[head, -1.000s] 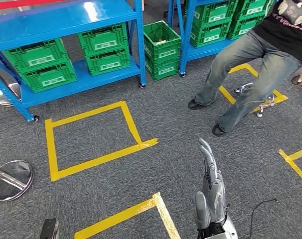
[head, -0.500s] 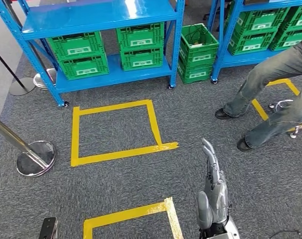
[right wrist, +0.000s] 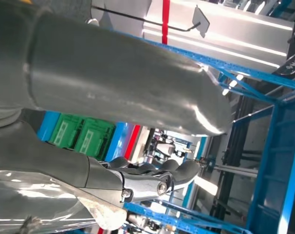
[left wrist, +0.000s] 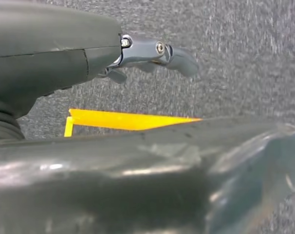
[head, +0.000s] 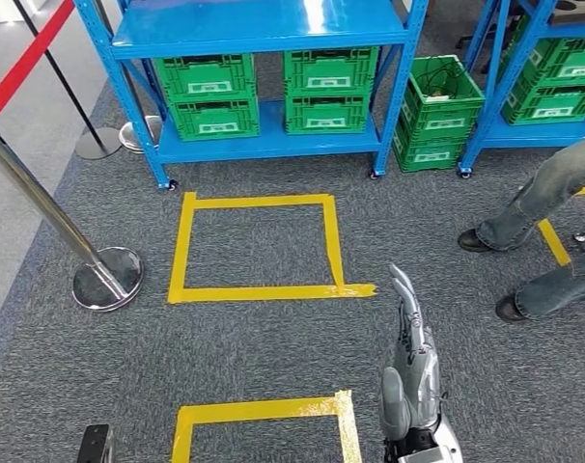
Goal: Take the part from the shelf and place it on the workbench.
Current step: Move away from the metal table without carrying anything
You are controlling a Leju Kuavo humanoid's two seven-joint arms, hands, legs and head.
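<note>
Nearest thing in the head view is the robot's right hand [head: 411, 378], poking up from the bottom edge with its fingers [head: 406, 299] stretched out long and lying close together, thumb tucked alongside. It's holding nothing at all. Those fingers are pointing away from the body, roughly toward the shelf, so the hand is already lined up with where it needs to go.

The left hand [left wrist: 153, 51] is hanging down by the carpet in its wrist view. I can see a couple of fingers reaching out over the grey floor with nothing in them, but whether the whole hand is spread or curled, I can't tell from that angle.

Moving out: a yellow tape corner [head: 267, 413] is sitting just ahead of the body, then a full yellow tape square [head: 183, 246] beyond it, and a person's legs [head: 537, 207] are off to the right.

Farthest is the blue shelf [head: 267, 145], well apart from both hands, with green crates [head: 215, 96] on its lower level. The part itself I honestly can't pick out; my guess is it's on that shelf somewhere. I'd say the robot is walking in, and the right hand looks like the closer one.
</note>
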